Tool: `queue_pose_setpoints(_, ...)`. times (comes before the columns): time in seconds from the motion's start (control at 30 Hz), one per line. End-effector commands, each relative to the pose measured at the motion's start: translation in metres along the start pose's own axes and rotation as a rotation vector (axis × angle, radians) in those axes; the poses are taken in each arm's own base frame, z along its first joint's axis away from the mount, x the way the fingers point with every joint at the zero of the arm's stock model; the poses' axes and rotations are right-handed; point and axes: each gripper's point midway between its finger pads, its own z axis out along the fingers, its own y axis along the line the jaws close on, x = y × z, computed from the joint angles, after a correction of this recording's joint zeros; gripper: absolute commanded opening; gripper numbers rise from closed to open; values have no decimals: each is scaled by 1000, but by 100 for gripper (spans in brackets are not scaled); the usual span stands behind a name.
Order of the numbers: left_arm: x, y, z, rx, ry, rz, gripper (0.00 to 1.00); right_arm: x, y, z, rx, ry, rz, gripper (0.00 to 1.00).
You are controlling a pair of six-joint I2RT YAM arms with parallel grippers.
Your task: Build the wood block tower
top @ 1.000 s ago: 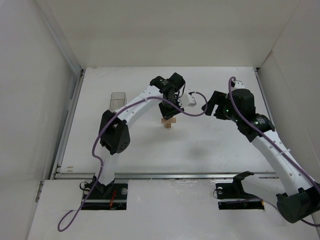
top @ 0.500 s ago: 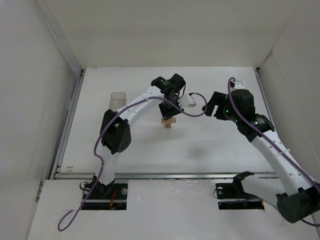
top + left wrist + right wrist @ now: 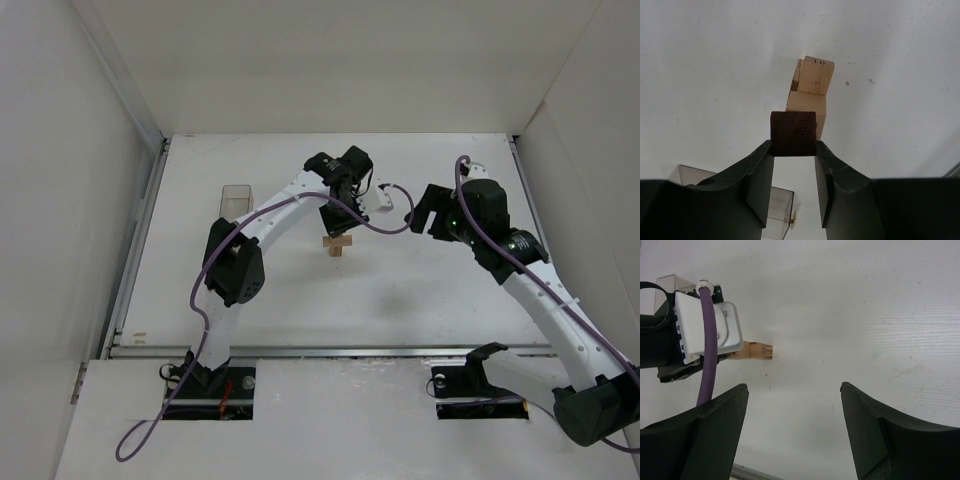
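The left gripper (image 3: 793, 146) is clamped on the dark reddish-brown block (image 3: 793, 131), held over the wood block tower (image 3: 811, 87) — light tan, stacked crosswise, mid-table. The right gripper (image 3: 792, 390) (jaws wide, nothing between them) hangs well apart to the tower's right.

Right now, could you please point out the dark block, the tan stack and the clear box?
dark block (image 3: 793, 133): left wrist view, front face.
tan stack (image 3: 816, 77): left wrist view, numbered end face.
clear box (image 3: 235, 196): top external view, floor.
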Motion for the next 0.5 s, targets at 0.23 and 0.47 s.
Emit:
queue_pose_setpoints(0.23,-6,2,-10,-9,-10,24,1,-12,1,-5,-13,-47,-11,80)
queue_pose_setpoints(0.47,-4,1,-14,-9,-10,33,1,-12,1,-5,-13,-47,-11,80)
